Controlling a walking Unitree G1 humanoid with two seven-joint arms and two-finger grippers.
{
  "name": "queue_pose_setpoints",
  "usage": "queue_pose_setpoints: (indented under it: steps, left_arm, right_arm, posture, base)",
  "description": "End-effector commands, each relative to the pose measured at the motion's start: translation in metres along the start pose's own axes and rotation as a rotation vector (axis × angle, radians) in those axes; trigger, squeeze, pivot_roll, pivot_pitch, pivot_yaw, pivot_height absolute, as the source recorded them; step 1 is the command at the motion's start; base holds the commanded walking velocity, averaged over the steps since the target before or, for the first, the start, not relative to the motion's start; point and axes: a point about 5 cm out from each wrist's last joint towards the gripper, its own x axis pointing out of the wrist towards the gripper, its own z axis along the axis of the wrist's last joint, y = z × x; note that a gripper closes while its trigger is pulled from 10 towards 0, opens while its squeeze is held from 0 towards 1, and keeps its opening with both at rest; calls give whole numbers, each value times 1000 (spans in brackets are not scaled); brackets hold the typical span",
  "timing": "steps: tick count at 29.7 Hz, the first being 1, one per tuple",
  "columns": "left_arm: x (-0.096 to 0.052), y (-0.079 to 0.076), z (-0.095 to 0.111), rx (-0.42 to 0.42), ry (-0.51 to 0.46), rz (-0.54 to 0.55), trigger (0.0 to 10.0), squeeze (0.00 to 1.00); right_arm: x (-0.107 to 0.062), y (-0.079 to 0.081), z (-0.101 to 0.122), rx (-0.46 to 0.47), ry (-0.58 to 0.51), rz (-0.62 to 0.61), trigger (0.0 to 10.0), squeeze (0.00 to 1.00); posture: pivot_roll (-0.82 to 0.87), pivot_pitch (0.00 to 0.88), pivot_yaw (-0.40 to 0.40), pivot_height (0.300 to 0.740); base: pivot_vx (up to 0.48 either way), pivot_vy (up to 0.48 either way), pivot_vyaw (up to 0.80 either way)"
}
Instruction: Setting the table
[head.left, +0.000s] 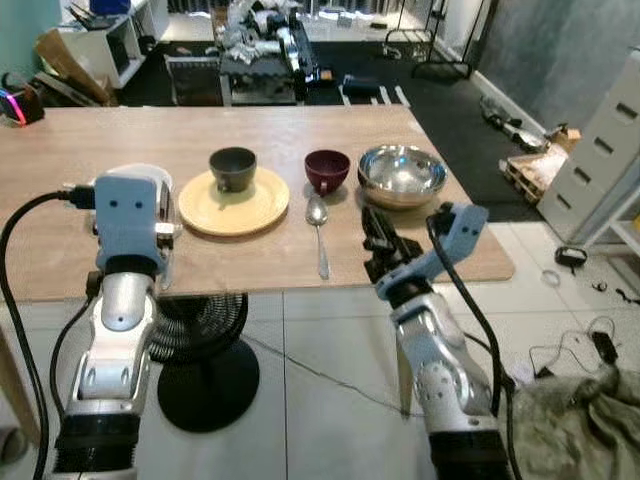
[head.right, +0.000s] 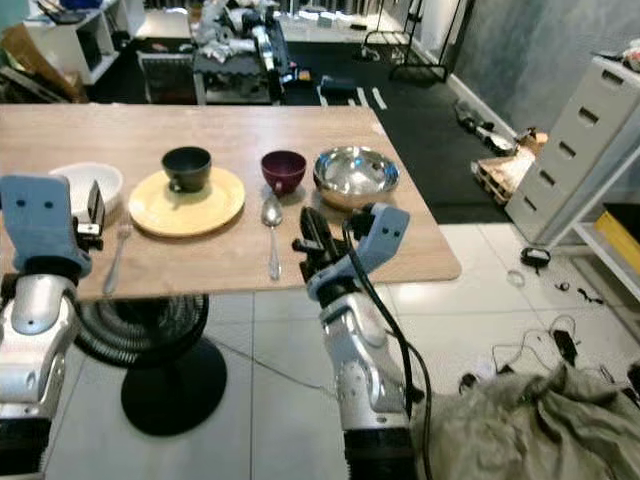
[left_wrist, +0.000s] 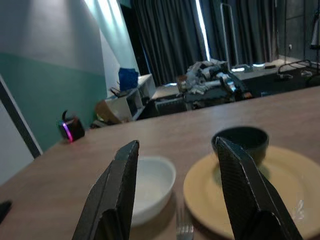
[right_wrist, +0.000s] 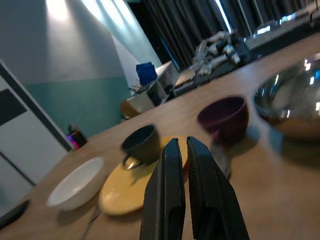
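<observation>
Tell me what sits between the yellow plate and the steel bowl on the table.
Between the yellow plate and the steel bowl sit a maroon cup and a spoon in front of it, clearest in the eye views.

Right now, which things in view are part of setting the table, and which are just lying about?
For the job: yellow plate, dark cup on it, maroon cup, steel bowl, spoon, fork, white bowl.

Lying about: cables, crumpled cloth on the floor.

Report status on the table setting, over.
Left gripper open over the fork. Right gripper shut, empty, near the spoon. Dark cup on yellow plate.
</observation>
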Motion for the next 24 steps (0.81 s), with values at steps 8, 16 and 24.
queue_pose_setpoints:
  steps: [8, 16, 24]
  left_arm:
    - [-7, -5, -7, 14, 41, -65, 10000, 0]
    - [-17, -14, -15, 3, 104, -213, 10000, 0]
    - [-42, -22, -27, -20, 218, -429, 10000, 0]
  right_arm:
    - [-3, -28, -11, -386, 126, -177, 10000, 0]
    - [-19, -45, -8, -505, 194, -185, 10000, 0]
    - [-59, -42, -26, -602, 338, -169, 10000, 0]
  posture:
    - [0, 0, 72, 740]
    - [0, 0, 70, 740]
    - [-3, 0, 68, 740]
  base:
    - [480, 0, 0]
    - [334, 0, 0]
    - [0, 0, 0]
